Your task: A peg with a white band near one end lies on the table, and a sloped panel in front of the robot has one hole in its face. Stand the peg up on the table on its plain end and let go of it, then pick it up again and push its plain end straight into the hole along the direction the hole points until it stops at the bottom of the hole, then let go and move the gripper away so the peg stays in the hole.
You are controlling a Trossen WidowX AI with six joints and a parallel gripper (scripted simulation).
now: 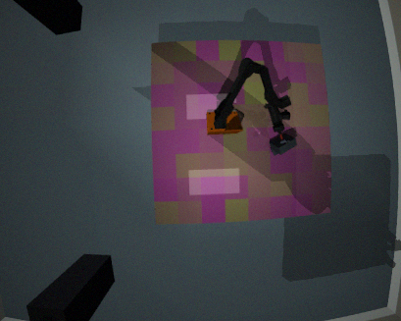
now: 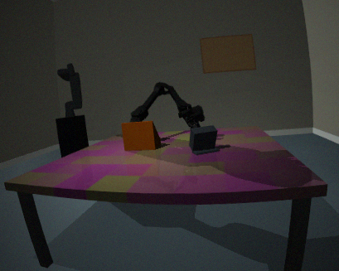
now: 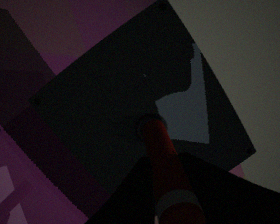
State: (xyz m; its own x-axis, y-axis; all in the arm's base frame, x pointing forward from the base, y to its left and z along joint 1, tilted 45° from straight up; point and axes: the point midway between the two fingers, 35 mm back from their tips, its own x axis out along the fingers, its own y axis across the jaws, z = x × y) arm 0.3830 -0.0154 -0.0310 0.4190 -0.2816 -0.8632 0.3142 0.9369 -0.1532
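Fingers (image 1: pixel 278 128) around red, white-banded peg (image 1: pixel 281 136) (image 3: pixel 162 150)

Ahead of your fingers, the sloped panel (image 1: pixel 276 145) (image 3: pixel 95 95) looks smooth; between them, your red peg (image 1: pixel 281 135) (image 3: pixel 162 147) looks smooth, plastic-like.

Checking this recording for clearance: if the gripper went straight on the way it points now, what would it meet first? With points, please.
The gripper (image 3: pixel 164 163) would most likely meet the dark sloped panel (image 1: pixel 283 144) (image 2: pixel 203 138) (image 3: pixel 90 100); the red peg (image 1: pixel 281 136) (image 3: pixel 165 150) it grips already reaches the hole (image 3: pixel 144 126) there. How deep the peg sits is unclear.
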